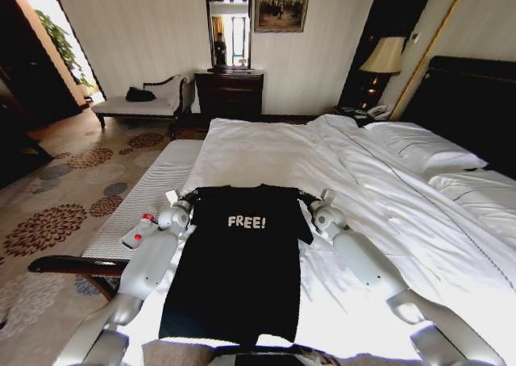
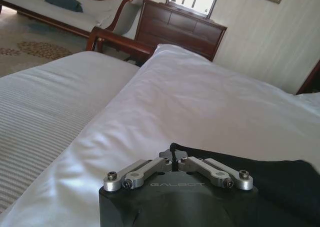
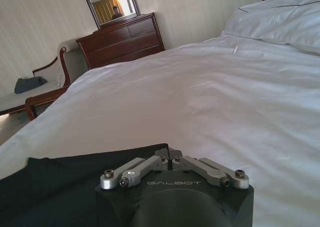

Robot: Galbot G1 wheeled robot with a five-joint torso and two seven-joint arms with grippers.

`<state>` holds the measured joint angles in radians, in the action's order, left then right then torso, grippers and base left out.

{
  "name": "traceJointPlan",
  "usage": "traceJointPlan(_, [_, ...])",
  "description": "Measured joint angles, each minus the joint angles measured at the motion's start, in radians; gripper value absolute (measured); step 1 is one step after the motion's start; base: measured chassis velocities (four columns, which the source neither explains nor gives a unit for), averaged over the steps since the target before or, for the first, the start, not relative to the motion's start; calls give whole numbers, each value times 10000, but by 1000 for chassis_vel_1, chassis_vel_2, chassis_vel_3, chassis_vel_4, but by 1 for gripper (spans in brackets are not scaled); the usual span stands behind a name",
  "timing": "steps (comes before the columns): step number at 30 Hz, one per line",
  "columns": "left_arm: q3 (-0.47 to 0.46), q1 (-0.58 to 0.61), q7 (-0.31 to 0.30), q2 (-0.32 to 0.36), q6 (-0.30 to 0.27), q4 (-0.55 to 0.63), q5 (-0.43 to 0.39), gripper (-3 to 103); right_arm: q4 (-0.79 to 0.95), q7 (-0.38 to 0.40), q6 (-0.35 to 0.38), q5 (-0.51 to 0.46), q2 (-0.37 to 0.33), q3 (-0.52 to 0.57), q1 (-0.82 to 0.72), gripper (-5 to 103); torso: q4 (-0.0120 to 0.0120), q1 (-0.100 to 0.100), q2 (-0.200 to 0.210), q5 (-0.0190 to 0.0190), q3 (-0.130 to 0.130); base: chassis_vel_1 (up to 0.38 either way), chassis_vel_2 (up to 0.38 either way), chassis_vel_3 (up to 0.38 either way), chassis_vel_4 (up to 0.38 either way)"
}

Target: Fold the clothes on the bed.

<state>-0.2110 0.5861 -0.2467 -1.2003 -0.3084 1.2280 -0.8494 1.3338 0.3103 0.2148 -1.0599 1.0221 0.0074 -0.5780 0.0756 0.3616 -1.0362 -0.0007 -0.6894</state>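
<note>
Pinching both shoulder corners of the black T-shirt, I have my left tool and my right tool at the garment's top edge, one at each sleeve. The shirt lies flat, "FREE!" lettering up, on the white duvet at the foot of the bed, hem toward me. In the left wrist view, the left tool is pressed together on a tuck of black cloth; in the right wrist view, the right tool is likewise closed over the fabric edge. To fold cleanly, I judge that both arms should keep the collar line taut and level, and lay it down and let go without dragging the duvet. A small white bottle lies on the striped bench, well aside.
</note>
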Motion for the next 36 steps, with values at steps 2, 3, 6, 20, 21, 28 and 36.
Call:
traceJointPlan(2, [41, -131, 78, -122, 42, -289, 116, 0, -253, -145, -92, 133, 107, -60, 53, 0, 0, 0, 0, 1, 0, 0, 0, 0, 0])
traceJointPlan(3, [71, -237, 131, -258, 75, -517, 220, 0, -472, -246, -156, 217, 219, -112, 109, 0, 0, 0, 0, 1, 0, 0, 0, 0, 0])
traceJointPlan(6, [117, -467, 225, -578, 158, -955, 454, 0, -990, -378, -232, 376, 540, -221, 255, 0, 1, 1, 0, 1, 0, 0, 0, 0, 0])
traceJointPlan(20, [-17, -1433, 918, -1567, 464, -3204, 1401, 0, -2612, -635, -505, 1078, 1564, -418, 515, 0, -1, 0, 0, 1, 0, 0, 0, 0, 0])
traceJointPlan(21, [-33, -1433, 958, -1560, 465, -3273, 1411, 0, -2623, -635, -515, 1095, 1570, -405, 493, 0, -2, 0, 0, 0, 0, 0, 0, 0, 0])
traceJointPlan(28, [-71, -1029, 1021, -1330, 465, -2963, 1392, -2, -2258, -555, -439, 1004, 1438, -273, 267, 0, 0, 0, 0, 0, 0, 0, 0, 0, 0])
traceJointPlan(36, [-403, -221, 634, -436, 417, -1501, 859, 24, -504, -376, -353, 848, 701, 253, -523, 27, -2, 0, 0, 1, 1, 0, 0, 0, 0])
